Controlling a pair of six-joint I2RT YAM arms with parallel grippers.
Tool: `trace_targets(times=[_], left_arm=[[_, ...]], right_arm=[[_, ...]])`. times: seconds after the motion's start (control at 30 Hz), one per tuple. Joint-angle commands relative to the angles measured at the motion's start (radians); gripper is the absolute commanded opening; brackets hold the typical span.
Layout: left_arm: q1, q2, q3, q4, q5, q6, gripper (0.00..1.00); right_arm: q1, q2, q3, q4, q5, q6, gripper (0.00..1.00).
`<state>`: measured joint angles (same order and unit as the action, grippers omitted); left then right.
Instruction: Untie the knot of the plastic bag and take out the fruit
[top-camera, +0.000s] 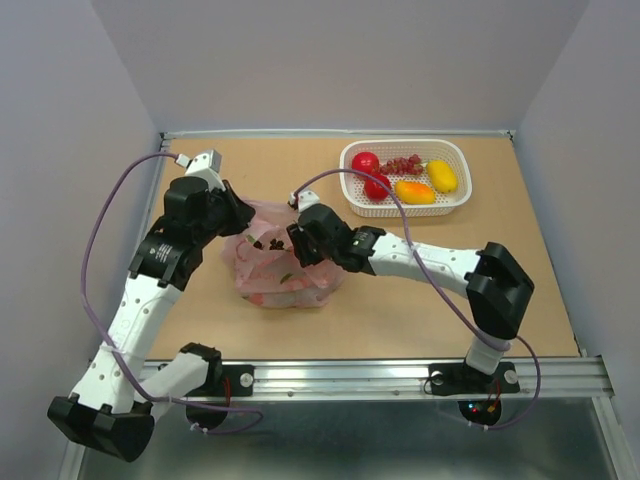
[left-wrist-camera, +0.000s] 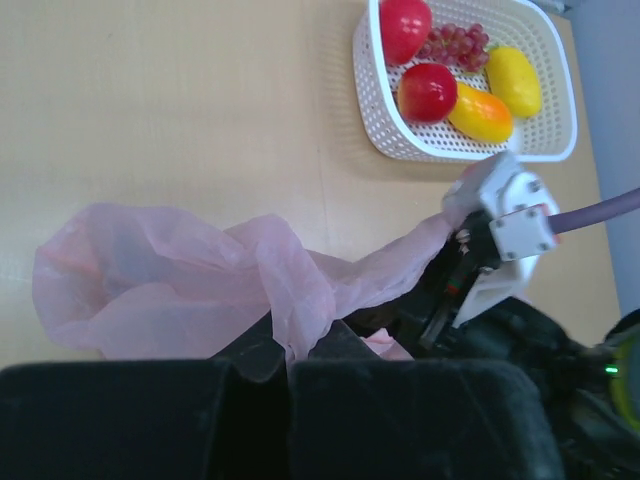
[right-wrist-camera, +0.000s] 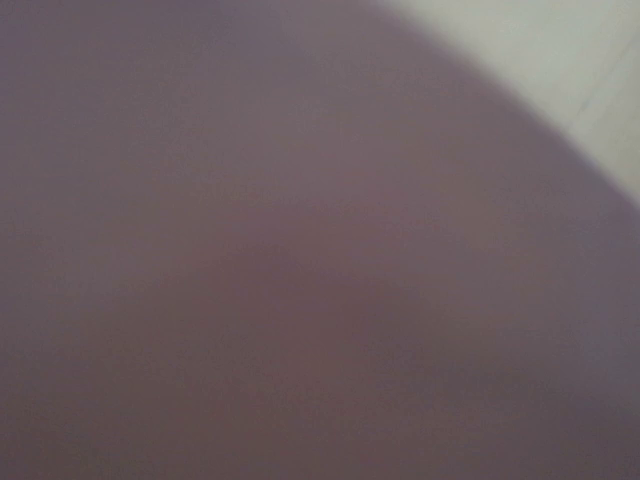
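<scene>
The pink plastic bag (top-camera: 285, 275) lies left of the table's middle, with small fruit (top-camera: 287, 279) showing faintly through it and dark grapes (top-camera: 275, 243) at its mouth. My left gripper (top-camera: 246, 222) is at the bag's upper left. In the left wrist view my left gripper (left-wrist-camera: 285, 358) is shut on a fold of the bag (left-wrist-camera: 180, 285). My right gripper (top-camera: 297, 246) reaches into the bag's mouth from the right, its black fingers showing against the plastic. Pink film stretches onto its white camera housing (left-wrist-camera: 505, 215). The right wrist view shows only a pink-grey blur (right-wrist-camera: 300, 280).
A white basket (top-camera: 452, 203) stands at the back right and holds two red apples (top-camera: 365, 162), red grapes (top-camera: 402, 164), an orange mango (top-camera: 414, 192) and a yellow fruit (top-camera: 442, 176). It also shows in the left wrist view (left-wrist-camera: 372, 100). Grey walls enclose the table.
</scene>
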<state>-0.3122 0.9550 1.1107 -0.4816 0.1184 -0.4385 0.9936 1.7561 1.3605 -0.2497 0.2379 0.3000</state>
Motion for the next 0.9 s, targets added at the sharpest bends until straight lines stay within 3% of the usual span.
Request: trace_targets(times=[0.0, 0.17, 0.23, 0.37, 0.47, 0.63, 0.73, 0.87], left_arm=[[0.018, -0.044, -0.063, 0.064, -0.173, 0.012, 0.00], [0.110, -0.058, -0.241, 0.167, -0.299, 0.001, 0.00], [0.174, -0.045, -0.297, 0.219, -0.290, 0.000, 0.00], [0.269, 0.026, -0.356, 0.297, -0.231, 0.007, 0.00], [0.288, 0.062, -0.359, 0.313, -0.191, 0.020, 0.00], [0.292, 0.073, -0.357, 0.333, -0.158, 0.034, 0.00], [0.292, 0.094, -0.344, 0.370, -0.062, 0.032, 0.00], [0.291, 0.188, -0.255, 0.385, 0.056, 0.037, 0.10]], right_arm=[[-0.003, -0.010, -0.116, 0.058, -0.001, 0.004, 0.47], [-0.003, -0.212, -0.342, 0.037, -0.138, -0.032, 0.51], [-0.001, -0.269, -0.392, -0.012, -0.159, -0.047, 0.52], [-0.003, -0.329, -0.503, -0.103, -0.150, -0.026, 0.64], [-0.003, -0.328, -0.540, -0.111, -0.166, 0.008, 0.66], [-0.003, -0.360, -0.482, -0.117, -0.221, -0.007, 0.66], [-0.003, -0.395, -0.393, -0.120, -0.316, -0.054, 0.67], [-0.001, -0.386, -0.241, -0.129, -0.386, -0.110, 0.90]])
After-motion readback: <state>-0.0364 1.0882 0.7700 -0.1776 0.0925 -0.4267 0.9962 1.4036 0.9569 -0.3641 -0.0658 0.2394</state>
